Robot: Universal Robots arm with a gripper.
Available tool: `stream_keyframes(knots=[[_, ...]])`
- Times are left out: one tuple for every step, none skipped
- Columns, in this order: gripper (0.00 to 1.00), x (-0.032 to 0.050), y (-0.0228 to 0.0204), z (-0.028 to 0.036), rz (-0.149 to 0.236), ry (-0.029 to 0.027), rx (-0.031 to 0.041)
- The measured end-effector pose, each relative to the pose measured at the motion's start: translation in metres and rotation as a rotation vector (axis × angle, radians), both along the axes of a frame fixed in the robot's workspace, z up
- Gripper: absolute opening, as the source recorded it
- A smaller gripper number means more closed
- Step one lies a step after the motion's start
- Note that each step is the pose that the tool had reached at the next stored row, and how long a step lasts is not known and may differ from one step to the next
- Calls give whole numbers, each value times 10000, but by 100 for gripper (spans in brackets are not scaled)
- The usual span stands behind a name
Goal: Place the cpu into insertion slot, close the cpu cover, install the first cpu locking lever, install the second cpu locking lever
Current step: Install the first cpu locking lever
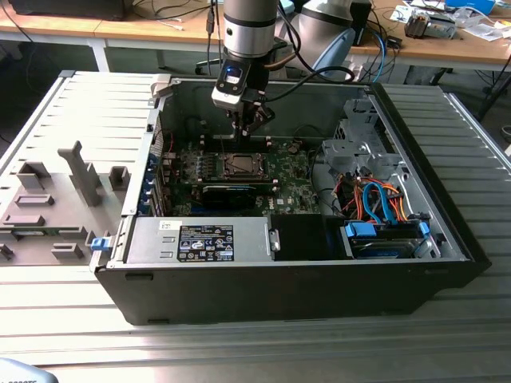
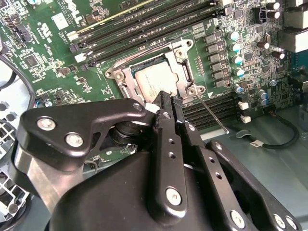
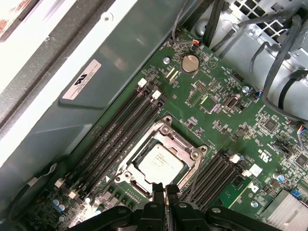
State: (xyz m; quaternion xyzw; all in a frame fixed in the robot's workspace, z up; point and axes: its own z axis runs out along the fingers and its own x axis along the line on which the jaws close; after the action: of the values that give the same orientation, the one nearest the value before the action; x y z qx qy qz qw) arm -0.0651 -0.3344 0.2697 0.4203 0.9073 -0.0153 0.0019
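Hovering inside the open case [image 1: 319, 287] on the bench [image 1: 239, 343], low over the motherboard [image 1: 287, 179], jaws squeezed almost together and gripping nothing, tips at the edge of the slot [image 3: 166, 126]; cannot tell whether touching it. Seeing the cpu [image 3: 160, 163] lying flat in that slot, with the cover [image 2: 129, 82] apparently down around it, window framing the metal top. Judging 2 of 4 steps done. Noting 1 lever [image 2: 211, 113] sticking out free from the slot's corner in the second wrist view, unlatched. Reading the other lever [image 2: 149, 49] as lying along the far side, hooked or not unclear. Leaving at least 1 lever to install.
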Motion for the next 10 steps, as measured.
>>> stream_keyframes(knots=[[16, 0, 0, 0, 8, 0, 0], [16, 0, 0, 0, 18, 0, 0], [16, 0, 0, 0, 22, 0, 0], [16, 0, 0, 0, 25, -1, 0], [16, 0, 0, 0, 31, 0, 1], [16, 0, 0, 0, 34, 0, 1], [16, 0, 0, 0, 38, 0, 1], [16, 0, 0, 0, 43, -1, 1], [16, 0, 0, 0, 47, 0, 0], [16, 0, 0, 0, 82, 0, 0]])
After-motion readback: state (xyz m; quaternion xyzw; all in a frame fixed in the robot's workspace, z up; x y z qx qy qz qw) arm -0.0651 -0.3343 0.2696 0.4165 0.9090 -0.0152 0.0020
